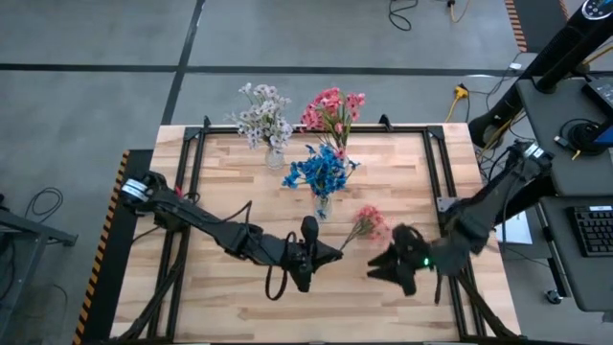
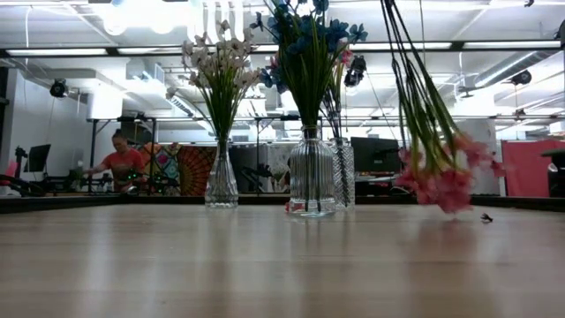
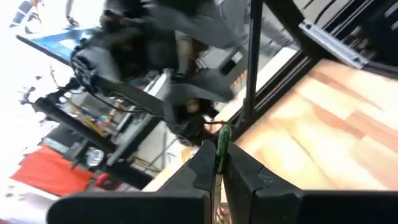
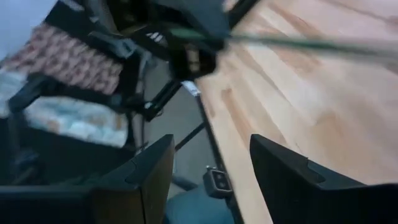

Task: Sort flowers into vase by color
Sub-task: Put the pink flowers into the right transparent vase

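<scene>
Above table front | left claw (image 1: 330, 254) grips pink flower (image 1: 370, 225) (stem) | right claw (image 1: 388, 271) open

Bare table (image 1: 220, 297) along the near edge; three vases (image 1: 322, 205) clustered across the far middle.

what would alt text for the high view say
Overhead view of a wooden table: the left tool holds a pink flower spray by its stem, while the right tool sits open beside it. Behind stand three vases of white, pink and blue flowers.
</scene>
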`<act>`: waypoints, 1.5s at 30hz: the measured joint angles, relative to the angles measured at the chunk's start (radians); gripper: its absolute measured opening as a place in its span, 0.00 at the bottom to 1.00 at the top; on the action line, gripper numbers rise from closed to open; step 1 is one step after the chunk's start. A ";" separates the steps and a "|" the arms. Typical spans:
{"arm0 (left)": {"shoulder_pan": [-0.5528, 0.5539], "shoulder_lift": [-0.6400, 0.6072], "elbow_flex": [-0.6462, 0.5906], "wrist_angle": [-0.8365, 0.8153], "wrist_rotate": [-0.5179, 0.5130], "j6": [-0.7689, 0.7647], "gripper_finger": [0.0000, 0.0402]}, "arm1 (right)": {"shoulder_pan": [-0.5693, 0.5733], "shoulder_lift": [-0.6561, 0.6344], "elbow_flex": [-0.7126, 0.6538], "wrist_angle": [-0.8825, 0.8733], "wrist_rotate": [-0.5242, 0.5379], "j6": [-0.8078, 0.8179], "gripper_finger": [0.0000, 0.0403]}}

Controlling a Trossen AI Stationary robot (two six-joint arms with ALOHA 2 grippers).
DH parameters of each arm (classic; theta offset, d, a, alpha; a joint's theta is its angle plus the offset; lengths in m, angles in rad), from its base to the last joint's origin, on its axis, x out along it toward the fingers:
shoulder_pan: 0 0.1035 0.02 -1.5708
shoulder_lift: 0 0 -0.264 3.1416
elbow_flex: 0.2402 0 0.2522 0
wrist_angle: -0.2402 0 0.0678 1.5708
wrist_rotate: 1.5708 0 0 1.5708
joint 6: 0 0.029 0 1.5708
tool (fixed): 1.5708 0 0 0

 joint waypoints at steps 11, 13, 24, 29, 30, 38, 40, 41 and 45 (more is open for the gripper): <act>-0.138 0.066 0.056 0.012 -0.247 0.082 0.00 | 0.133 0.344 -0.003 0.424 0.413 0.069 0.59; -0.167 0.090 0.076 0.015 -0.299 0.100 0.00 | 0.133 0.398 -0.003 0.529 0.445 0.056 0.61; -0.292 0.217 0.194 0.000 -0.520 0.120 0.00 | 0.141 0.568 -0.008 0.813 0.605 0.058 0.67; -0.314 0.274 0.243 0.003 -0.563 0.091 0.00 | 0.138 0.576 -0.009 0.827 0.625 0.051 0.67; -0.315 0.288 0.259 0.003 -0.563 0.090 0.00 | 0.133 0.578 -0.009 0.831 0.625 0.057 0.67; -0.318 0.385 0.383 -0.004 -0.582 0.088 0.00 | 0.092 0.603 -0.010 0.851 0.579 0.127 0.67; -0.320 0.405 0.411 -0.020 -0.601 0.090 0.00 | 0.086 0.609 -0.010 0.851 0.576 0.136 0.67; -0.322 0.413 0.421 -0.033 -0.609 0.091 0.00 | 0.087 0.609 -0.010 0.849 0.577 0.138 0.66; -0.327 0.431 0.446 -0.047 -0.632 0.080 0.00 | 0.087 0.607 -0.010 0.857 0.579 0.138 0.57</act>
